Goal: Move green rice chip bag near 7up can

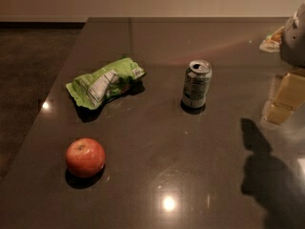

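Note:
The green rice chip bag (106, 82) lies crumpled on the dark table (157, 142), left of centre, with its white label panel facing up. The 7up can (196, 84) stands upright to the right of the bag, about a bag's length away, its silver top with the pull tab showing. My gripper (286, 99) is at the right edge of the view, pale yellow under a grey arm part (294, 35). It hangs to the right of the can, well apart from both the can and the bag, and holds nothing that I can see.
A red apple (85, 157) sits at the front left of the table. One finger of my gripper shows at the back right by the arm. The table's left edge runs diagonally beside the bag, with dark floor beyond.

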`<state>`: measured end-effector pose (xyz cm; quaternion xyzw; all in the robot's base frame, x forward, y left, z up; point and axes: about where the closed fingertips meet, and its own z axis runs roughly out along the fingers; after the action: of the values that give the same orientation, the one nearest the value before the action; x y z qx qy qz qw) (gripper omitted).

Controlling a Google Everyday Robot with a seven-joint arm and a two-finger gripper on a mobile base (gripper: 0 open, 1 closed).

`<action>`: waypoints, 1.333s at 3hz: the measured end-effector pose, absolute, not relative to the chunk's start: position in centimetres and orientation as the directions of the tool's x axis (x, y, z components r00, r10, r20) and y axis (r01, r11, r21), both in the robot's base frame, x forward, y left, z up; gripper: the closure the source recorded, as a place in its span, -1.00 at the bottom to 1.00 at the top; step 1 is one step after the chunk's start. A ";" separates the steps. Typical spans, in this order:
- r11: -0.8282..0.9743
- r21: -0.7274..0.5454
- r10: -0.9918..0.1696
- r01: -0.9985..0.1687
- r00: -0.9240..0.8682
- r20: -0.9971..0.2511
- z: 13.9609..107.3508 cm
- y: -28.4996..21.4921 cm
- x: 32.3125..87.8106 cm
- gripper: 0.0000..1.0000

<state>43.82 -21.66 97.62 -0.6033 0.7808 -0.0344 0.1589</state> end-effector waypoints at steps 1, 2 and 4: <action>0.268 -0.251 -0.954 -0.930 -0.220 -0.202 98.0 -21.4 44.2 -1.00; 0.220 -0.270 -0.960 -0.937 -0.159 -0.232 98.6 -19.0 46.2 -1.00; 0.099 -0.308 -0.966 -0.946 -0.017 -0.258 98.5 -11.3 51.8 -1.00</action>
<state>51.78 -11.33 98.47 -0.6706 0.7128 -0.0244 0.2040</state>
